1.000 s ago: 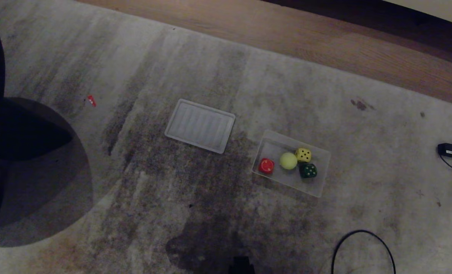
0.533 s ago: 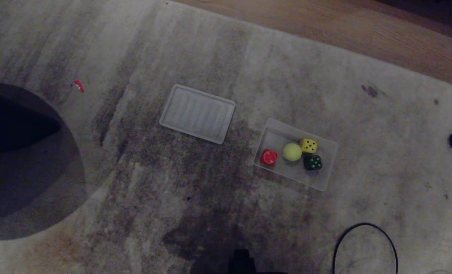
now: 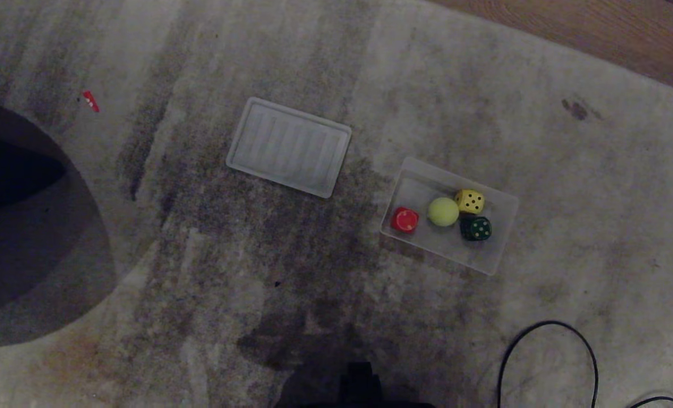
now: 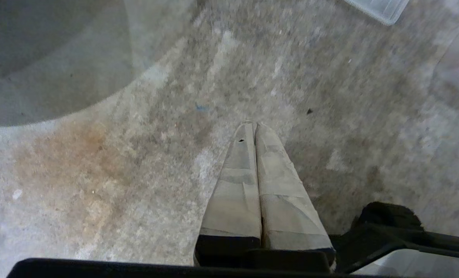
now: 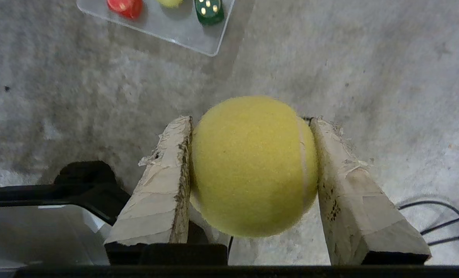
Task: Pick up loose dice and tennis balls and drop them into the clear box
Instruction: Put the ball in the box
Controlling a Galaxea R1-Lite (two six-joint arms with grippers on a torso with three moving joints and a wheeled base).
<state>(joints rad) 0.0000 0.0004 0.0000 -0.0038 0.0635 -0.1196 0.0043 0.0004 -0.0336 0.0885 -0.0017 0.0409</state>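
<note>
While right hand (image 5: 249, 127) grips tennis ball (image 5: 252, 166)

The carpet (image 3: 291, 272) is a matt, stained, rough pile beside a strip of smooth wood floor (image 3: 597, 34). The clear box (image 3: 498, 249) is see-through plastic; the lid (image 3: 288, 146) is ribbed, whitish plastic. The held tennis ball (image 5: 252, 166) is fuzzy felt between fingers (image 5: 164, 193) wrapped in frayed, papery tape.

Domestic living space, by the evidence: worn, stained grey rug (image 3: 291, 255) over wood plank floor (image 3: 597, 39); toys in a clear box (image 3: 501, 249) on the rug; loose black cable (image 3: 546, 351).
</note>
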